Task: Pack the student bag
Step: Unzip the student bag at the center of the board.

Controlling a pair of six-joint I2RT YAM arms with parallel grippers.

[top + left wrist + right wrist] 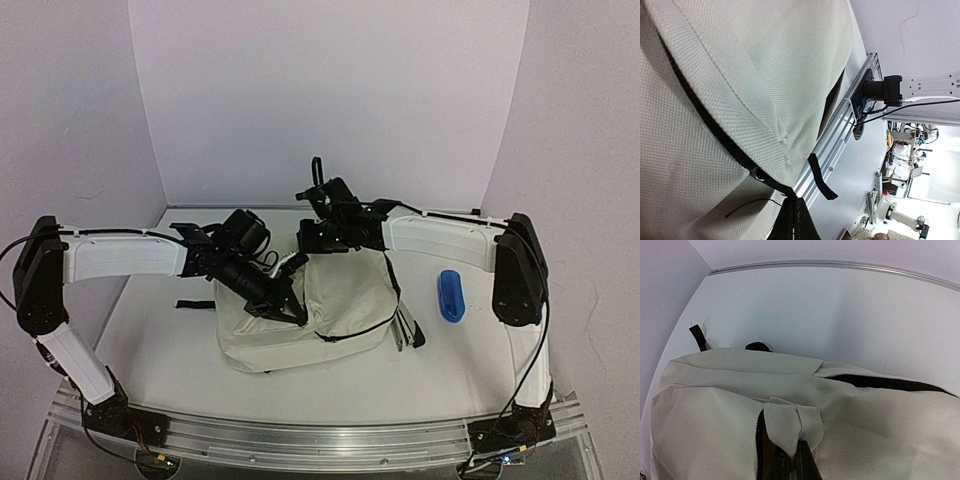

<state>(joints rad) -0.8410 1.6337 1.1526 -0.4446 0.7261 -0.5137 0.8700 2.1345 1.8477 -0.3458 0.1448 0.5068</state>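
The bag (345, 295) lies in the middle of the surface (160, 350), between the two arms, with a hand on it from each side. The left hand (290, 305) rests on the bag's left part. Its fingers are pressed together right where the black zipper (715, 130) line ends, pinching the bag there. Cream cloth fills most of the left wrist view, and a loose black strap (821, 179) hangs off the bag's edge over the rail (840, 130) at the near side of the surface.

The right hand (322, 238) is at the bag's far, upper edge. Its fingers are pressed together on a small cream tab (790, 422) that stands up from the bag's top, and the cloth is drawn into a little peak by the pinch. To the right of the tab a dark slit shows where the bag is partly unzipped.

The left arm reaches in from the left, its forearm almost level and its wrist tilted down and to the right onto the bag. The right arm reaches in from the right, forearm level, wrist over the bag's far edge. A blue thing (451, 295) lies on the surface to the right of the bag, apart from it, below the right forearm.
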